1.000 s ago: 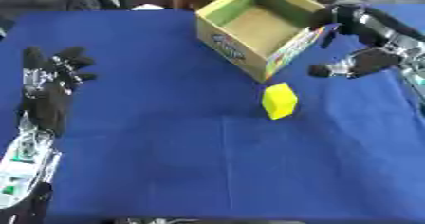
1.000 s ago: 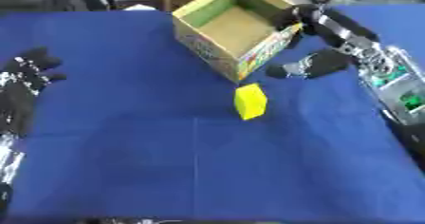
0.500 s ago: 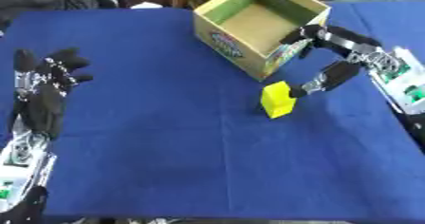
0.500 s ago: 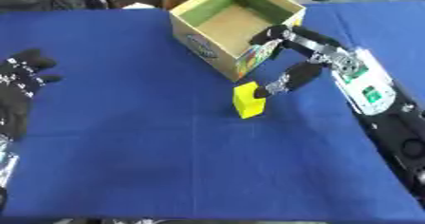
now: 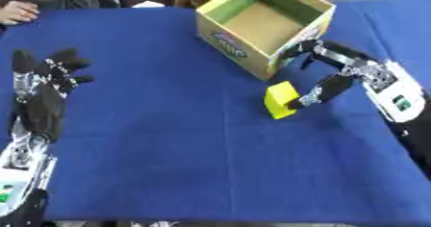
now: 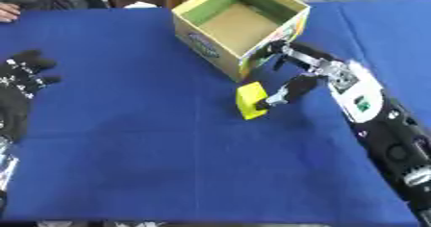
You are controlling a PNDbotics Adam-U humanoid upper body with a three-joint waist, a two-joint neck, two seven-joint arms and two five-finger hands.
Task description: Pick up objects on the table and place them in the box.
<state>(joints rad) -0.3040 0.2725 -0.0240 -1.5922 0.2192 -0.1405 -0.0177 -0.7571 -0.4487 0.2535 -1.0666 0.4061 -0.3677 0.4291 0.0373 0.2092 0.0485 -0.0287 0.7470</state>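
Left hand: idle at the table's left edge, fingers spread, empty.
Yellow block: on blue cloth, just before the box.
Right hand: partly curled, thumb tip touching the block.
Box: open, farther back.

Table covered in blue cloth. Open cardboard box stands at far middle, turned cornerwise. Yellow block lies just near box's front corner, tilted. Left hand rests at left edge.
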